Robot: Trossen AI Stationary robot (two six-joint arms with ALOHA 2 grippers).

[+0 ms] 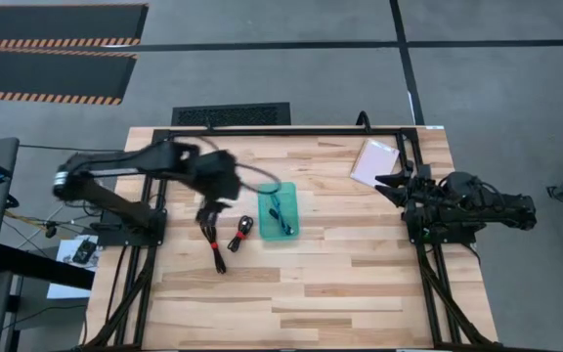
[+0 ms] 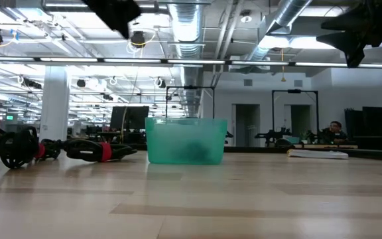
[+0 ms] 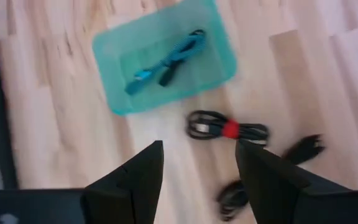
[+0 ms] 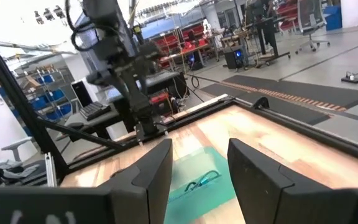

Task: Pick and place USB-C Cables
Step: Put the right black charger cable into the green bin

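Wooden worktop [image 1: 340,284] below, my left claw [image 3: 197,168] hovers open and empty, poised over the red-tied cable [image 3: 227,129] beside the tray [image 3: 114,102].

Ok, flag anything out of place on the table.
Nothing damaged or spilled. Two black cables lie loose on the wood beside the teal tray, which holds only a blue cable. Left gripper hovers open above them.

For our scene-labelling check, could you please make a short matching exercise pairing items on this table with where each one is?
Things:
1. teal-blue cable
2. black cable with red tie
3. left gripper
4. right gripper

Places:
A. at the table's right edge, empty
B. inside the teal tray
C. raised over the loose cables, empty
D. on the wood beside the tray

Pairs: 1-B, 2-D, 3-C, 4-A
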